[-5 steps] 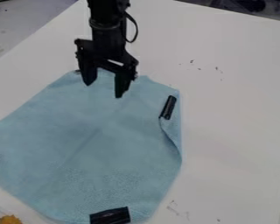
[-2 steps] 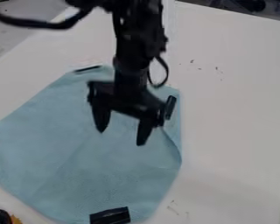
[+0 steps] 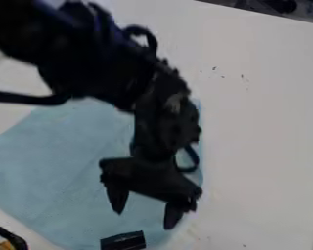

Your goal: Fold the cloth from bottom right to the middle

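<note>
Cloth (image 3: 61,161) lies spread out on the table (image 3: 263,122), reaching away from the black tab (image 3: 123,241) on its near edge and well out to the left of it. From where I stand, none of this fold looks done: the corner to the right of the tab is down flat, and nothing is laid over towards the middle. I can't vouch for the stretch farthest from the tab, since the arm (image 3: 87,63) blocks it. The claw (image 3: 145,219) hangs just beyond the tab, set wide, with nothing gripped; whether it touches the cloth I can't tell. By my reckoning everything is left: pinch that corner, carry it inward, let go.
</note>
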### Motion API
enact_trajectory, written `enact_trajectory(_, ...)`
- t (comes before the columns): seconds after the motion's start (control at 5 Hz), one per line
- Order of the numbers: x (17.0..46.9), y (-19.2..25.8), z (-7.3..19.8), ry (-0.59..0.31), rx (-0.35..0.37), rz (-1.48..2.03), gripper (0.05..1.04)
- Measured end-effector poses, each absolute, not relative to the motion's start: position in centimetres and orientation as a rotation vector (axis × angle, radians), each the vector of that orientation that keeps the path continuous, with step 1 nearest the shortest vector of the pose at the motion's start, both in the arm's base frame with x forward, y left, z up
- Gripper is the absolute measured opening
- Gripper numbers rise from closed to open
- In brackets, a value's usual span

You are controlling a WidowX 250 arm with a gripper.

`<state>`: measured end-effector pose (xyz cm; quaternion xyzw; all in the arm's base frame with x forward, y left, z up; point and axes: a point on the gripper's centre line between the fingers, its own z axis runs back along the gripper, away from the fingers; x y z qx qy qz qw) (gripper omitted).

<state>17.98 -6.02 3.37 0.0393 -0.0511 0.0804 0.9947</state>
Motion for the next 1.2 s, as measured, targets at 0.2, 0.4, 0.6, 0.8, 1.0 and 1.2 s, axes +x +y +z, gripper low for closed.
enact_trajectory(0.2, 17.3, -5.8, 2.4, -0.111, 0.045, 0.192, 0.999)
enact_trajectory(0.4, 17.1, -5.1, 1.3, -0.108, 0.007, 0.207, 0.999)
enact_trajectory(0.6, 16.8, -4.8, 0.2, -0.113, -0.036, 0.225, 0.948)
enact_trajectory(0.8, 16.3, -4.8, -0.2, -0.131, -0.07, 0.254, 0.702)
enact_trajectory(1.0, 16.5, -4.7, -0.2, -0.138, -0.083, 0.264, 0.559)
enact_trajectory(1.2, 16.8, -4.2, 0.2, -0.107, -0.044, 0.207, 0.436)
